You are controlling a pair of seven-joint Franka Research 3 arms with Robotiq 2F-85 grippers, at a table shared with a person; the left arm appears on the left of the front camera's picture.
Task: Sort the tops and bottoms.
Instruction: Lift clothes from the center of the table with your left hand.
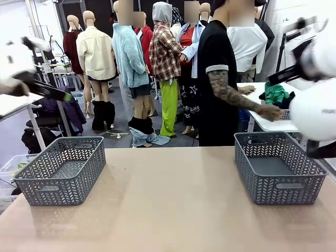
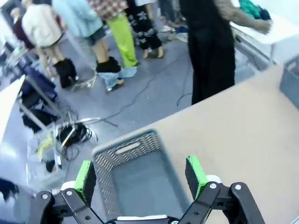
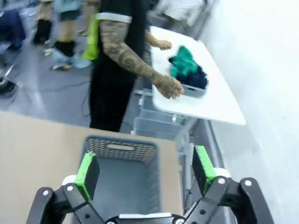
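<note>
1. We count two claws. The left claw (image 2: pixel 140 163) hangs over the left end of the table. Its two green pads (image 2: pixel 85 181) are spread wide, with nothing between them.
2. We count two grey baskets on the tan table (image 1: pixel 173 210), well apart, one near each end. The left basket (image 1: pixel 60 168) sits below the left claw, its handle end towards the far edge.
3. One person in a black short-sleeved shirt stands at the far side of the table, turned towards a white side table (image 3: pixel 219 105). One tattooed arm reaches out, and its hand (image 1: pixel 270 112) rests on that side table.
4. The right basket (image 1: pixel 278 173) stands in front of the person, below the right claw.
5. We see one pair of bottoms (image 1: pixel 275 93), lying on the white side table well beyond the right basket, just past the person's hand. They are a crumpled green bundle, so we cannot make out legs or waistband. They touch one dark blue cloth (image 3: pixel 196 80) in the same pile.
6. The right claw (image 3: pixel 145 158) hangs with its pads wide apart, gripping nothing.
</note>
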